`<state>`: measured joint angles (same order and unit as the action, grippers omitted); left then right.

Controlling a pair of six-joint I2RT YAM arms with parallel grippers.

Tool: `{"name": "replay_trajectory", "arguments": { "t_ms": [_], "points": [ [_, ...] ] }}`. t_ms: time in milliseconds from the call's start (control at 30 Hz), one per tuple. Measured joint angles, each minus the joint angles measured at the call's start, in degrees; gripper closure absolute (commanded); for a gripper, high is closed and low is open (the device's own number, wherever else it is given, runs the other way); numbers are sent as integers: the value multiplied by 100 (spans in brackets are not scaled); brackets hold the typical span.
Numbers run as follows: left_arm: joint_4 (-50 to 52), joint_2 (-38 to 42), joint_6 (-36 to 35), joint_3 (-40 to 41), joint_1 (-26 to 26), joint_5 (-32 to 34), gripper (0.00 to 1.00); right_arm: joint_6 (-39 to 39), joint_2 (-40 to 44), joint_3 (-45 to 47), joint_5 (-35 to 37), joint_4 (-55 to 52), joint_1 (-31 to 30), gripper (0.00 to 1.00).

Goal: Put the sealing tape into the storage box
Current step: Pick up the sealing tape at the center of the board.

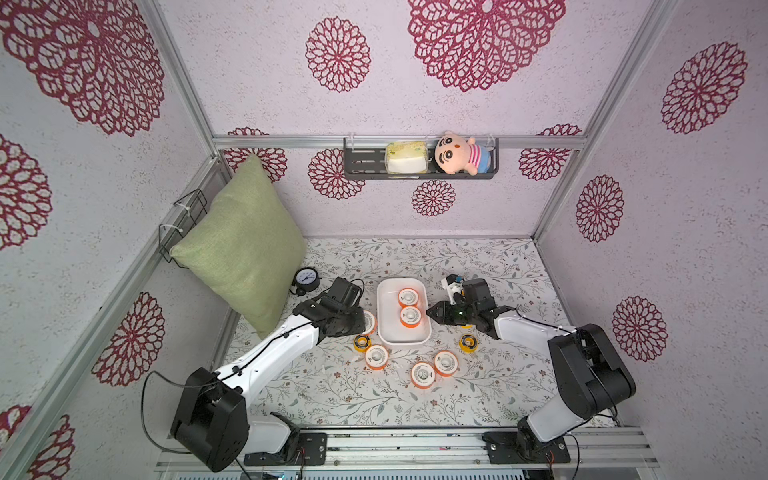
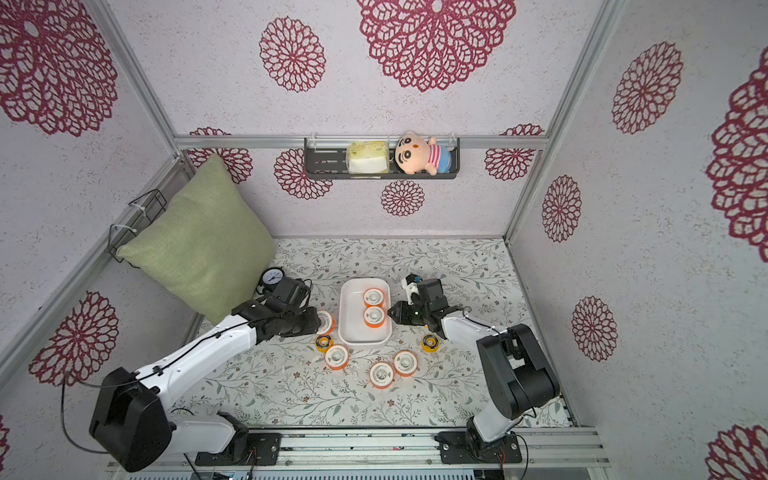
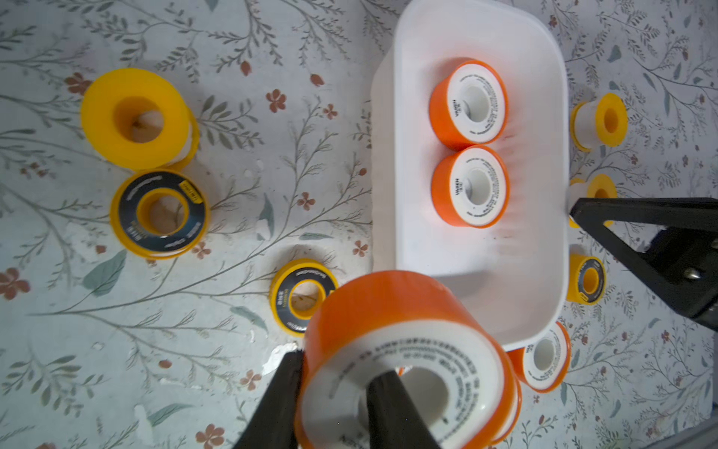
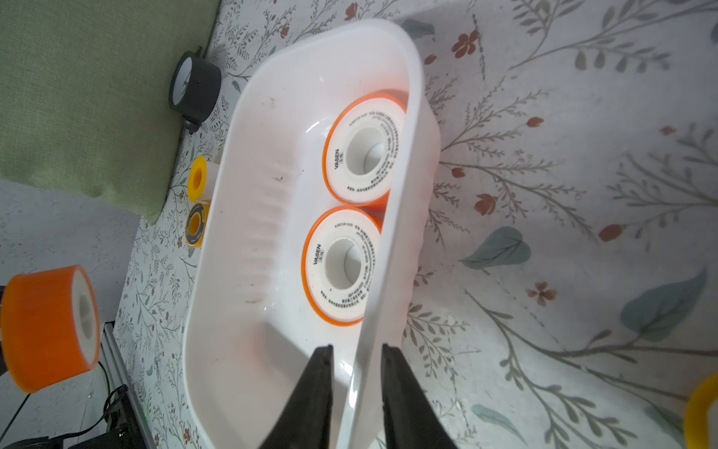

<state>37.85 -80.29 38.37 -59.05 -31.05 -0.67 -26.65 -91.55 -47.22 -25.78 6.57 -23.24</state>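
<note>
Beside the storage box [image 4: 248,233], the left claw [image 3: 338,365] pinches 1 orange spool [image 3: 388,311] of sealing tape, with 1 finger through its core. The right claw [image 4: 356,347] is narrowed astride the box's right rim, not yet clamping the wall. 2 more spools [image 4: 363,149] lie inside; others dot the surface [image 1: 332,395]. Both arms reach forward, wrists turned inward.

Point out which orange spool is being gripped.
The orange spool in the left gripper, beside the box: one jaw in its core, one outside. The others lie flat, ungripped.
</note>
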Motion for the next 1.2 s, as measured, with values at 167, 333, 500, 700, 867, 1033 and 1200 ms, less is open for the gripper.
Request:
{"name": "replay_trajectory", "arguments": {
  "t_ms": [167, 333, 500, 700, 867, 1033, 1200],
  "points": [
    [-35, -855, -201, -719, -295, -101, 71, 2, -74, 0, -7, 2, 0, 74],
    [11, -1718, -450, -1460, -446, -240, 71, -11, -149, 0, -90, 50, 0, 79],
    [105, -2356, -684, -1978, -566, -363, 71, -37, -234, 0, -195, 144, -4, 82],
    [310, -2710, -850, -2181, -719, -514, 70, -42, -251, 0, -258, 166, -4, 82],
    [516, -2892, -994, -2376, -859, -632, 70, -42, -262, 0, -275, 179, -4, 82],
    [629, -3005, -1106, -2461, -1001, -699, 70, -42, -262, 0, -280, 184, -4, 82],
    [750, -3248, -1163, -2608, -1099, -767, 70, -42, -262, 0, -284, 186, -4, 82]
  ]
}}
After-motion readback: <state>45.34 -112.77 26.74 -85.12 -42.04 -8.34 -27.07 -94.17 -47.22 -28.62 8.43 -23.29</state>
